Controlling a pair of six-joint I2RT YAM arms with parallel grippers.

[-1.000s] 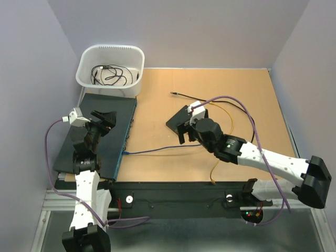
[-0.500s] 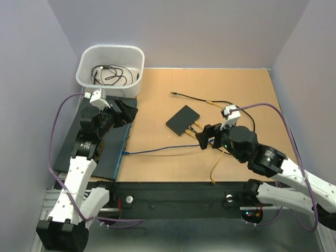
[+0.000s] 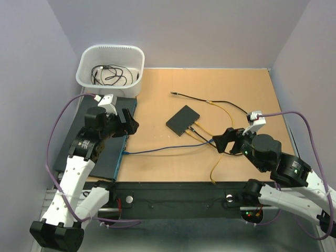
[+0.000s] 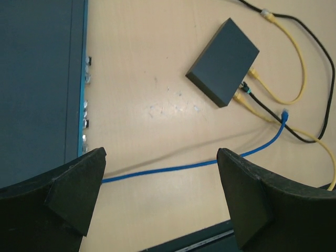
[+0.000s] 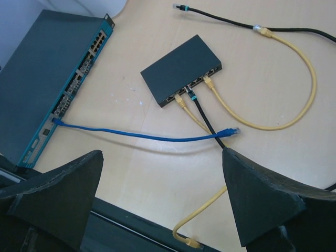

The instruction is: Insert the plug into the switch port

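Near the middle of the desk [image 3: 231, 84], the small black switch [image 3: 182, 120] is lying flat and skewed, so its long edge of sockets is facing the right arm's side. Two yellow cables [image 5: 310, 79] and one black cable [image 5: 207, 123] are sitting in that row. The switch port [image 5: 199, 83] for the task is therefore judged to be one of the filled sockets along this edge; which one cannot be told at this size. The blue cable [image 5: 142, 135] is running from the large rack unit [image 5: 52, 68] on the left across the desk and is crossing the black cable just short of its loose plug [image 5: 231, 130]. That plug is resting near the socket row but apart from it. The plug for insertion is judged to be another one, already sitting in the switch. The right hand [image 5: 160, 163] is drawing back from the switch with fingers spread wide, gripping nothing. The left hand [image 4: 160, 173] is hanging over the right edge of the rack unit, equally spread and empty. No grasp is being made.
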